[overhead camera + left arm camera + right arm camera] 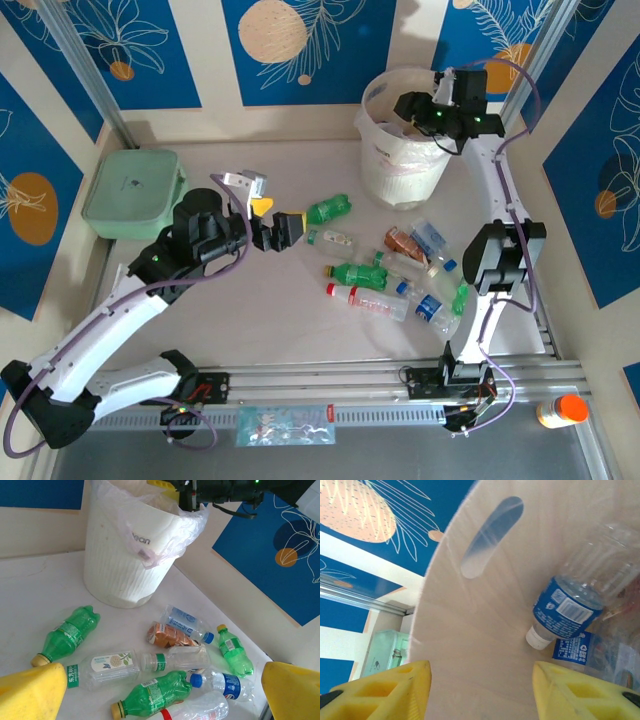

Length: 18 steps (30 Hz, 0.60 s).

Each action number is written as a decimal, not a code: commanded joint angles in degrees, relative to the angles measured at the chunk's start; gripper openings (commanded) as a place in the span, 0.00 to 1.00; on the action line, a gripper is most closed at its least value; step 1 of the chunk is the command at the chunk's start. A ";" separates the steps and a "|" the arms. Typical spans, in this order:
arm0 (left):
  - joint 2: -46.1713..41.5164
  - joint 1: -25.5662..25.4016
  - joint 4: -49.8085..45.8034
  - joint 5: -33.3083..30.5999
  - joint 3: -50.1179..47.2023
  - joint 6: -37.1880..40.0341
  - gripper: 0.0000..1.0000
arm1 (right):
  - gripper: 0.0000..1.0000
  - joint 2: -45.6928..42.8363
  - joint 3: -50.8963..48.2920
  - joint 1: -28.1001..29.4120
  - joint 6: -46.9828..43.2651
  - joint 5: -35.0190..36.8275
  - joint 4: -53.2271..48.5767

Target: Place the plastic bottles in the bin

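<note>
Plainly, the coming move is judged to turn on the green bottle (328, 209), which lies on the table (200, 330) just ahead of the left gripper (277, 216) and slightly to the far side of its line of reach. That gripper is released: its jaws stand wide apart with nothing between them. In the left wrist view the bottle's long axis is seen aslant, with the cap toward the camera and the base pointing away toward the bin (115, 565). Some turn of the wrist would therefore probably be wanted before the jaws could be closed across the body. A clear bottle (102, 666) is laid just beside it, and the other bottles (400, 285) are scattered between the two arms.

The left arm is the nearer to this heap. The right gripper (408, 112) is held above the bin at the far side, well apart from the heap. Its jaws are parted and nothing is gripped.

Caps and label directions are given best by the left wrist view. The inside of the bin is given by the right wrist view, where a blue-labelled bottle (570, 605) lies below the fingers. In the top view that interior is largely covered by the arm.
</note>
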 commanded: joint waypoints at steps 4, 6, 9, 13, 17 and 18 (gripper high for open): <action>-2.42 -0.07 -0.91 -1.41 1.01 0.25 0.99 | 0.56 -7.18 -0.69 1.14 -2.46 0.68 -2.19; -2.64 -0.06 -0.82 -1.22 0.40 -0.29 0.99 | 0.56 -8.54 -0.80 2.03 -4.08 2.59 -3.27; -3.56 -0.07 -0.35 -1.13 -0.87 -1.30 0.99 | 0.59 -10.87 -2.36 2.86 -5.28 3.94 -3.63; -4.38 -0.07 0.04 -0.96 -2.10 -2.53 0.99 | 0.59 -14.30 -5.47 4.00 -6.87 5.40 -3.72; -5.14 -0.06 0.30 -0.75 -3.22 -3.96 0.99 | 0.60 -19.26 -10.04 6.30 -8.23 6.79 -2.98; -5.32 -0.07 0.30 -0.84 -3.52 -4.29 0.99 | 0.60 -20.84 -11.53 7.35 -8.82 7.54 -2.84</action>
